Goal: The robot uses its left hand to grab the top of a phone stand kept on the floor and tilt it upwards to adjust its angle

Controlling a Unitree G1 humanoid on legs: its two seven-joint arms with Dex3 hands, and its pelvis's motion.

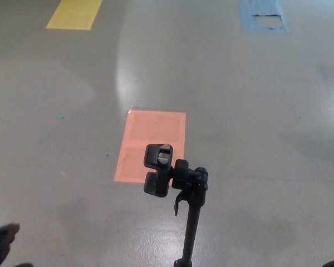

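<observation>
- Left robot hand (1,243): only a dark blurred sliver at btm-left corner; can't tell if fingers apart or together. Holds nothing visible. Right robot hand not in view.
- Phone stand (178,189): upright on floor (256,139), pole rising to clamp head near centre-btm, prob. so the top is reachable from above. Well apart from left robot hand, up and to its right.
- Beyond: orange patch (150,144) just behind clamp; yellow patch (74,14) and blue patch (263,14) far off.

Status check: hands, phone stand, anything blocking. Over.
Left robot hand barely in frame at bottom left, grip unreadable; right out of view. Phone stand upright on grey floor, untouched. Nothing in the way.
</observation>
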